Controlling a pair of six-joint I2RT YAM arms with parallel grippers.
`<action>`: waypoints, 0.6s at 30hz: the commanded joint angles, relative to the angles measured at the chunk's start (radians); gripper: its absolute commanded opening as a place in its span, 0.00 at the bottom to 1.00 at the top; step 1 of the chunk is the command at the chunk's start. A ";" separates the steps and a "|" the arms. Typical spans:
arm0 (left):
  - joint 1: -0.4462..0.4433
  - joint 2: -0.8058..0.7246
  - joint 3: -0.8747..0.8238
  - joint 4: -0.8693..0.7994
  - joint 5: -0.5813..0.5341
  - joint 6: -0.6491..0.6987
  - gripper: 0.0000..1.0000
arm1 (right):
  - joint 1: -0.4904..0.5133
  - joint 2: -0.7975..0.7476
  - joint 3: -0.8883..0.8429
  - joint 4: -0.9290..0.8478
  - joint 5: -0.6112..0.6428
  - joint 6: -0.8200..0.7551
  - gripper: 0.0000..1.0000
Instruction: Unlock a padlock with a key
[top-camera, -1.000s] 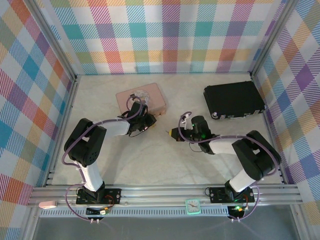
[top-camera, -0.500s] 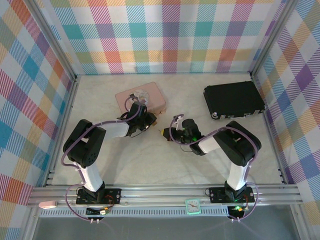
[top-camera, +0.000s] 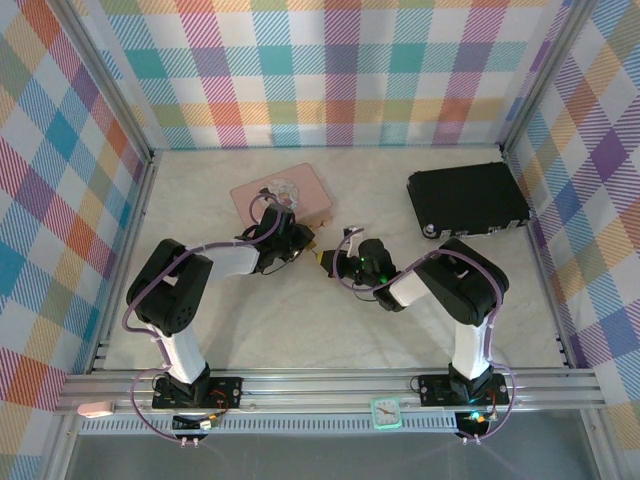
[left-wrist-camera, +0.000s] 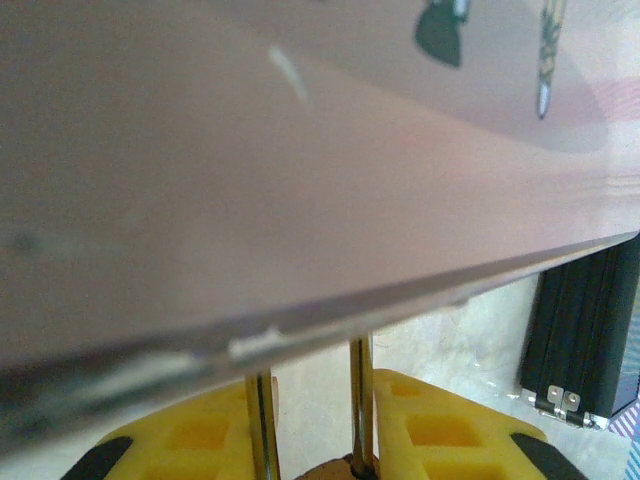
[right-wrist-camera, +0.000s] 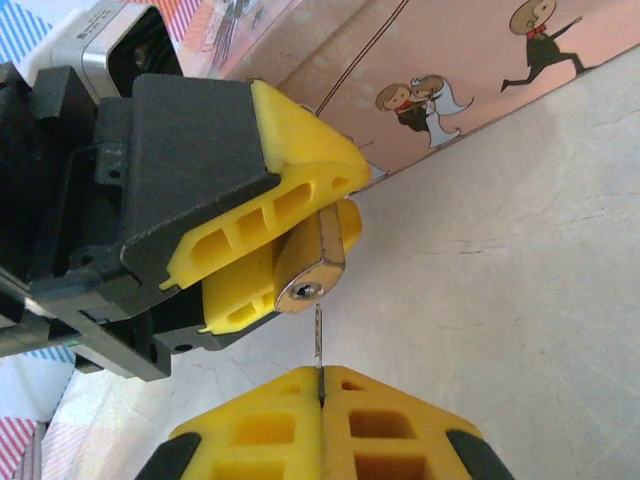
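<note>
The tiny brass padlock (right-wrist-camera: 312, 262) is clamped keyhole-out by left hand (right-wrist-camera: 318, 215), just ahead of thin silver key (right-wrist-camera: 318, 338) pinched in right hand (right-wrist-camera: 322, 385) for insertion.

Bright, even light from above, soft shadows on the tabletop (top-camera: 330, 330). Left wrist view: pink tin (left-wrist-camera: 250, 180) blurred, out of focus. Right wrist view crisp.

There is one tiny brass-gold padlock (right-wrist-camera: 310, 262) with a thin silver shackle, and one slim silver key (right-wrist-camera: 318, 340). The pale surface (top-camera: 300, 330) carries one pink rectangular tin box with cartoon figures (top-camera: 300, 190) toward eleven o'clock and one black rectangular case (top-camera: 468, 197) toward one o'clock. Two black robot arms, the left arm (top-camera: 175, 290) and the right arm (top-camera: 462, 290), each bear one pair of yellow jaws.
</note>
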 joint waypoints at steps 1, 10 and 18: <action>-0.019 0.007 -0.034 -0.029 0.069 -0.078 0.06 | 0.009 -0.012 0.004 0.028 0.027 -0.019 0.00; -0.022 0.002 -0.035 -0.039 0.060 -0.074 0.06 | 0.009 0.002 0.006 0.066 0.009 -0.005 0.00; -0.023 0.005 -0.033 -0.038 0.063 -0.075 0.06 | 0.010 -0.010 0.003 0.061 0.011 -0.008 0.00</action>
